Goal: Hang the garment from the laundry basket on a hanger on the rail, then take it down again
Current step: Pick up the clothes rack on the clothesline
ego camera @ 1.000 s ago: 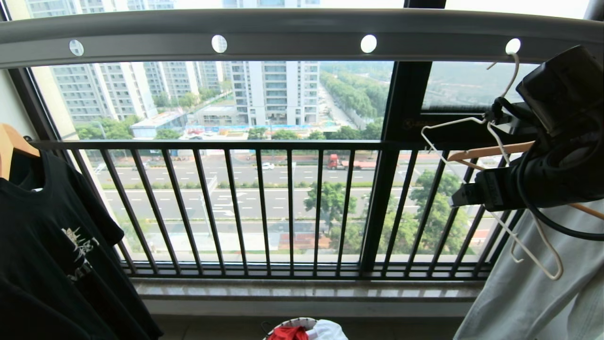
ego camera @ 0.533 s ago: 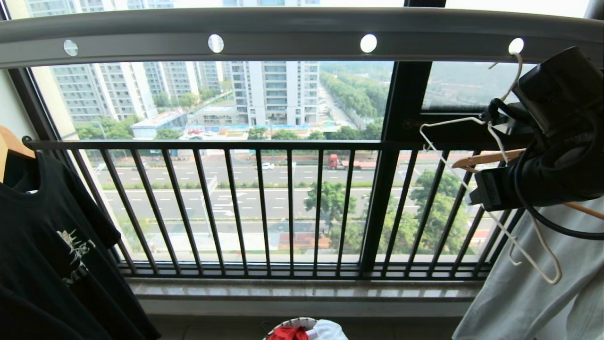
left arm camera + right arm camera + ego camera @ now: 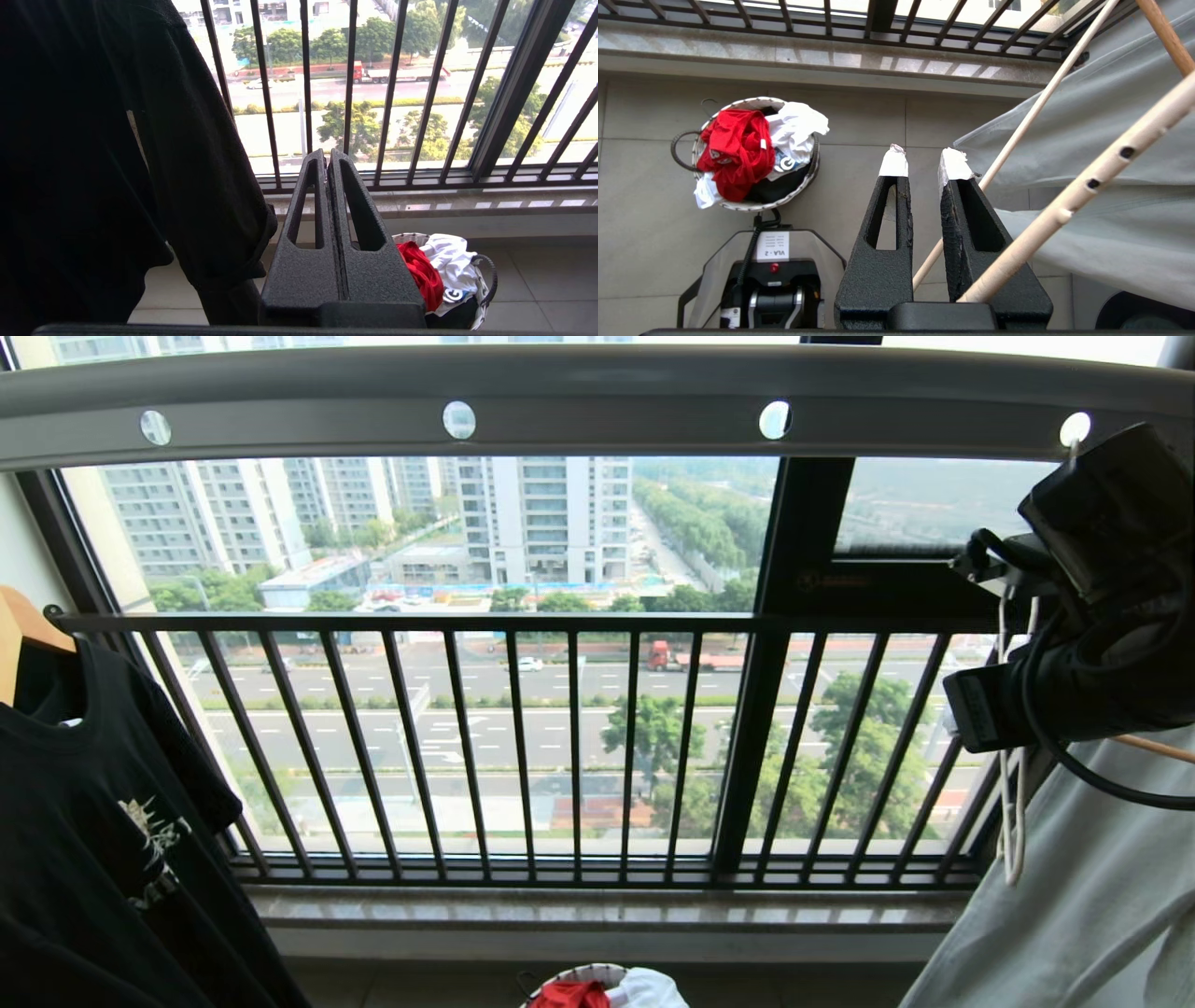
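Red short-sleeved T-shirt [image 3: 735, 149] is crumpled in the small round laundry basket with a patterned white rim [image 3: 752, 205], on the tiled floor under the window, next to white cloth. Thin white wire hanger [image 3: 1008, 821] hangs edge-on from the far-right hole of the flat grey metal rail [image 3: 597, 392], just in front of the pale grey garment [image 3: 1074, 896]. Right gripper [image 3: 922, 163] is up by it, tape-tipped fingers nearly together. A thin pale rod crosses the narrow gap; can't tell if it's clamped. Left gripper [image 3: 327, 156] is low beside the black printed T-shirt [image 3: 84, 821], fingers pressed together, empty.
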Tool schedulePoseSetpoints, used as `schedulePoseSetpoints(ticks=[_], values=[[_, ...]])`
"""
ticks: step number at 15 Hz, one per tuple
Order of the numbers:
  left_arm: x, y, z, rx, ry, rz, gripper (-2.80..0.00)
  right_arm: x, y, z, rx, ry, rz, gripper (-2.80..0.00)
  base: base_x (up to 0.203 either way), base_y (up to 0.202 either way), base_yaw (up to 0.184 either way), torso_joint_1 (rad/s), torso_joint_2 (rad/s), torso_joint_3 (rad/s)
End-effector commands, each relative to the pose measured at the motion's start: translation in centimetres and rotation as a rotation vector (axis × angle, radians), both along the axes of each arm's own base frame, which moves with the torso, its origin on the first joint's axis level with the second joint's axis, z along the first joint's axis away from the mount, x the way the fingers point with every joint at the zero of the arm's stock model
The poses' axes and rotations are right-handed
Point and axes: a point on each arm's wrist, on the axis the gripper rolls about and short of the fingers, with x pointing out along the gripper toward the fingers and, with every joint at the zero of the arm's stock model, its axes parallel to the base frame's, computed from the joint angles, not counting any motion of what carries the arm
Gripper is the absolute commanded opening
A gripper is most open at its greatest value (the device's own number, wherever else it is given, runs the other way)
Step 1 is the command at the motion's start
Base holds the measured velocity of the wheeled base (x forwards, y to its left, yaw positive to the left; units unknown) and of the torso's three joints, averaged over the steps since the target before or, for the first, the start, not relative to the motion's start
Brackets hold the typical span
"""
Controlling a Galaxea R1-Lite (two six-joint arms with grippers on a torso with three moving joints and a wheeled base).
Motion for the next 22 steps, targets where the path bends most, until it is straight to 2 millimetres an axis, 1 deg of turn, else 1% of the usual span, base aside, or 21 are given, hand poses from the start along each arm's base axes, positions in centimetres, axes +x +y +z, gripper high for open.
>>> schedulePoseSetpoints(ticks=[1,4,10,16,19,22], values=[[0.0,0.0,0.0,0.0,0.001,0.001,-2.8,-0.2,-0.1,0.1,0.001,-0.002,-0.002,-2.8,0.0,0.0,0.0,0.0,0.0,0.0],[0.0,0.0,0.0,0.0,0.002,0.0,-2.8,-0.8,-0.2,0.5,0.004,-0.016,0.004,-2.8,0.0,0.0,0.0,0.0,0.0,0.0],[0.0,0.0,0.0,0.0,0.001,0.001,-2.8,-3.5,-0.8,2.1,-0.005,-0.078,0.059,-2.8,0.0,0.0,0.0,0.0,0.0,0.0],[0.0,0.0,0.0,0.0,0.001,0.0,-2.8,-6.1,0.4,3.0,-0.001,-0.132,0.15,-2.8,0.0,0.0,0.0,0.0,0.0,0.0],[0.0,0.0,0.0,0.0,0.002,0.001,-2.8,-7.5,0.6,3.7,-0.002,-0.173,0.182,-2.8,0.0,0.0,0.0,0.0,0.0,0.0],[0.0,0.0,0.0,0.0,0.001,0.0,-2.8,-8.2,0.5,4.0,-0.004,-0.195,0.185,-2.8,0.0,0.0,0.0,0.0,0.0,0.0]])
